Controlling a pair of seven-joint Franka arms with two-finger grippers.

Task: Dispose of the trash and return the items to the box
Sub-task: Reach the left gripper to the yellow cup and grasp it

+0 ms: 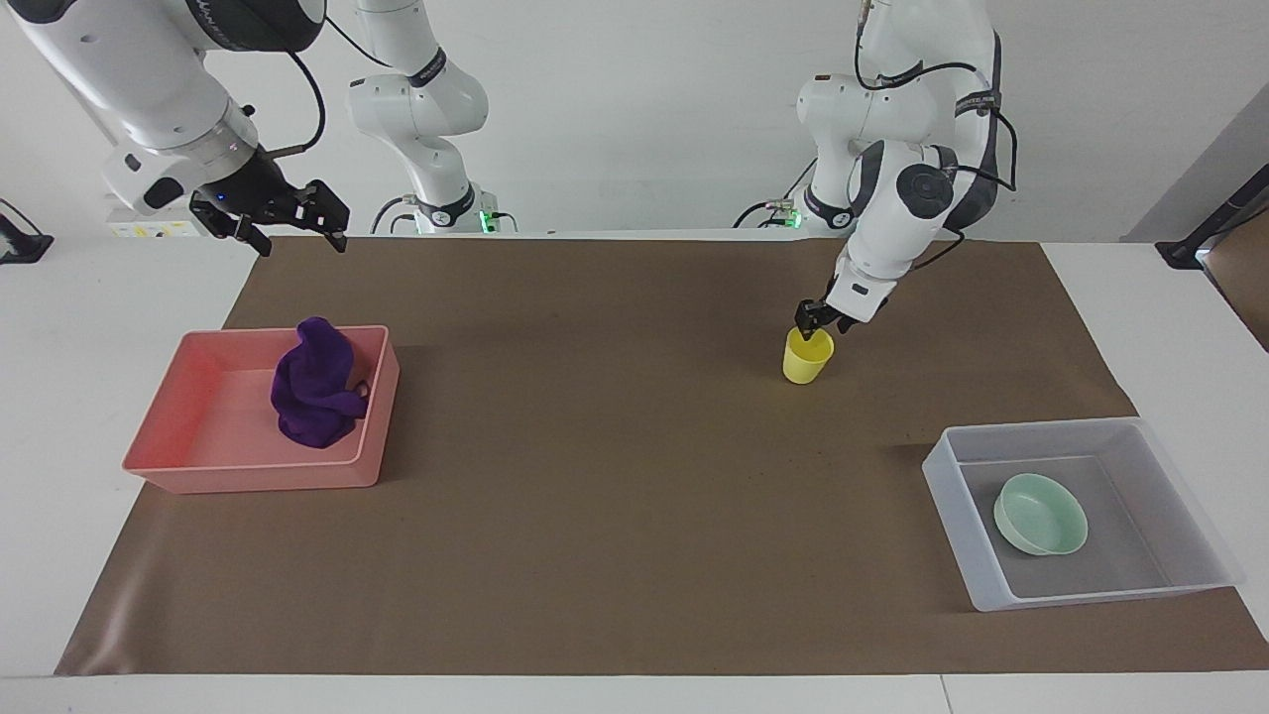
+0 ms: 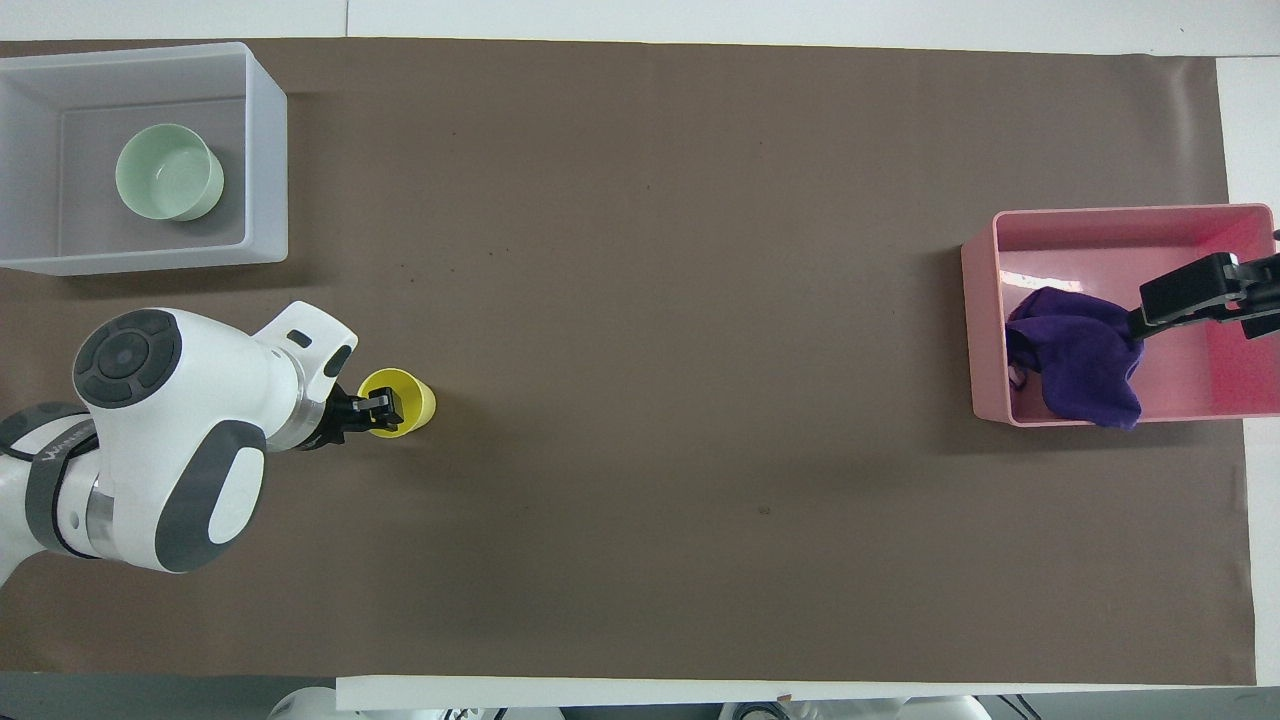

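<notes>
Yellow cup [image 1: 807, 356] has the left pincer [image 1: 819, 319] at its rim; whether it's pinching, I cannot tell. Grip firmly, lift straight, then carry toward the box [image 1: 1180, 448] at five o'clock in the facing view. Right pincer [image 1: 288, 218] waits released above the counter [image 1: 595, 476].
</notes>
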